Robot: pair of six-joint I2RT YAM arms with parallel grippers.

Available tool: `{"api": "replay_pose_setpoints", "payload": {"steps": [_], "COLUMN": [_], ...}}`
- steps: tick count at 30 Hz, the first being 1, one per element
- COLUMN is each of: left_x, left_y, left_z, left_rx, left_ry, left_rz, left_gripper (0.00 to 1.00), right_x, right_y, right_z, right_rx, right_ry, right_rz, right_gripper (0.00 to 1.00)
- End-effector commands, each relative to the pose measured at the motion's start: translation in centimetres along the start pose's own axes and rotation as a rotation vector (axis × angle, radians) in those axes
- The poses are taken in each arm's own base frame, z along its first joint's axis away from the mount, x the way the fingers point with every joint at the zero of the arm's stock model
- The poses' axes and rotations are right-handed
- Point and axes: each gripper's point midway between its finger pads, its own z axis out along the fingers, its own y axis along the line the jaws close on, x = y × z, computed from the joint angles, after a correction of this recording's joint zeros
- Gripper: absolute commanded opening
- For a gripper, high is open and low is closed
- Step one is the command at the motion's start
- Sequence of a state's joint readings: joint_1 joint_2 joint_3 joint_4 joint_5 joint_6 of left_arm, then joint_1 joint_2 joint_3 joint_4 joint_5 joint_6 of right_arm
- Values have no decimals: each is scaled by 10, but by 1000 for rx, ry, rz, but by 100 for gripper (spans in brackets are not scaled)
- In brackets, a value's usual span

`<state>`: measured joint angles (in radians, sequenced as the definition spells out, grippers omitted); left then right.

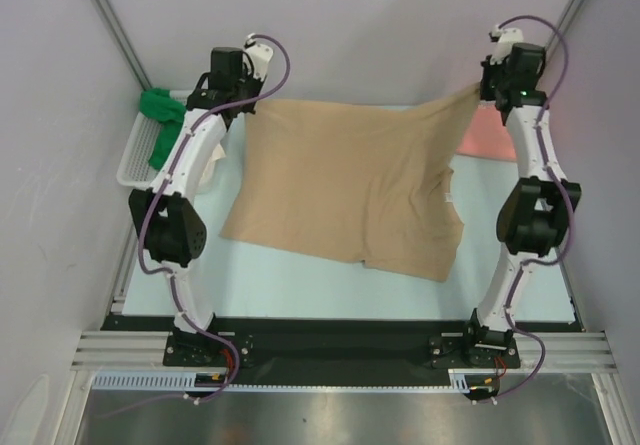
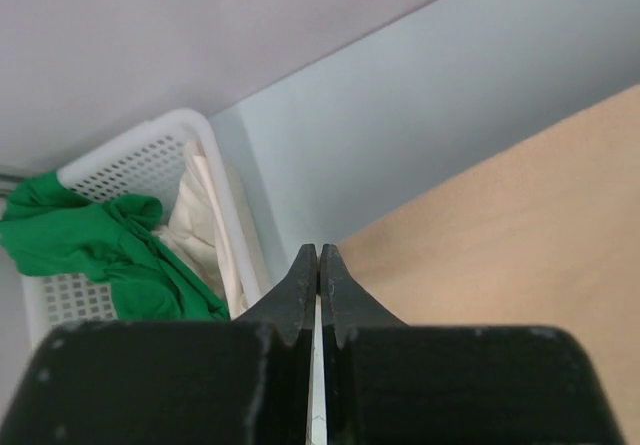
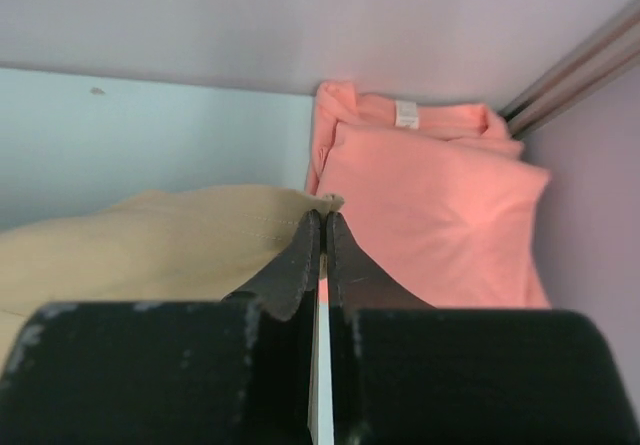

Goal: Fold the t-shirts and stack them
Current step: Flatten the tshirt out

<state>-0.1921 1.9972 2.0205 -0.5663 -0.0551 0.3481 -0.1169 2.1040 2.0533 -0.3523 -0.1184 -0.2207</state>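
Note:
The tan t-shirt (image 1: 350,185) is stretched between both grippers at the back of the table, and its near part droops onto the table. My left gripper (image 1: 248,105) is shut at its far left corner; in the left wrist view the gripper (image 2: 318,255) has the tan cloth (image 2: 520,235) right against its right finger. My right gripper (image 1: 481,90) is shut on the far right corner, and the hem (image 3: 150,245) shows pinched at the tips of the gripper (image 3: 323,215). A folded salmon pink t-shirt (image 1: 490,135) (image 3: 430,215) lies at the back right. The green t-shirt (image 1: 160,110) (image 2: 90,245) and the cream t-shirt (image 2: 190,215) lie in the basket.
A white lattice basket (image 1: 135,160) (image 2: 130,145) stands at the left edge of the pale blue table (image 1: 300,285). Grey walls close in the back and both sides. The arms' bases sit on a black rail at the near edge.

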Motion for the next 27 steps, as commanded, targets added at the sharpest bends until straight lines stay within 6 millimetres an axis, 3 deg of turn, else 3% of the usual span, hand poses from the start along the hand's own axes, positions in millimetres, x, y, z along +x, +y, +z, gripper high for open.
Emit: {"api": "replay_pose_setpoints", "payload": {"steps": [1, 2, 3, 4, 5, 6, 8, 9, 11, 12, 13, 15, 16, 17, 20, 24, 27], "left_x": [-38, -44, -60, -62, -69, -84, -94, -100, -111, -115, -118, -120, -123, -123, -123, -120, -121], "left_y": [-10, -12, -15, -17, -14, -11, -6, 0, 13, 19, 24, 28, 30, 30, 27, 26, 26], "left_z": [-61, -73, -100, -112, -126, -158, -186, -201, -241, -254, -278, -302, -326, -337, -384, -431, -461], "left_rx": [4, 2, 0, -1, -22, -33, -49, -67, -109, -134, -152, -163, -161, -155, -119, -101, -97], "left_ry": [-104, -123, -177, -192, -218, -282, -339, -372, -448, -479, -523, -567, -608, -627, -706, -792, -857], "left_rz": [15, 19, 22, 25, 23, 19, 14, 14, 16, 25, 22, 10, 2, -7, -23, -24, -28], "left_gripper": [0, 0, 0, 0, 0, 0, 0, 0, 0, 0, 0, 0, 0, 0, 0, 0, 1], "right_x": [-83, -99, -93, -97, -116, -118, -124, -134, -141, -149, -151, -151, -156, -161, -157, -162, -168], "right_y": [8, 9, 13, 15, 16, 17, 18, 19, 18, 18, 17, 14, 14, 12, 15, 18, 19], "right_z": [-73, -98, -107, -120, -151, -164, -191, -221, -252, -285, -299, -328, -354, -374, -424, -495, -532], "right_rx": [-32, -32, -49, -51, -41, -42, -29, -20, 8, 28, 45, 85, 106, 129, 150, 197, 227], "right_ry": [-237, -276, -267, -282, -337, -343, -365, -397, -428, -468, -479, -493, -528, -552, -573, -657, -723], "right_rz": [-58, -64, -60, -60, -66, -58, -51, -55, -63, -73, -90, -100, -107, -107, -120, -142, -160], "right_gripper": [0, 0, 0, 0, 0, 0, 0, 0, 0, 0, 0, 0, 0, 0, 0, 0, 0]}}
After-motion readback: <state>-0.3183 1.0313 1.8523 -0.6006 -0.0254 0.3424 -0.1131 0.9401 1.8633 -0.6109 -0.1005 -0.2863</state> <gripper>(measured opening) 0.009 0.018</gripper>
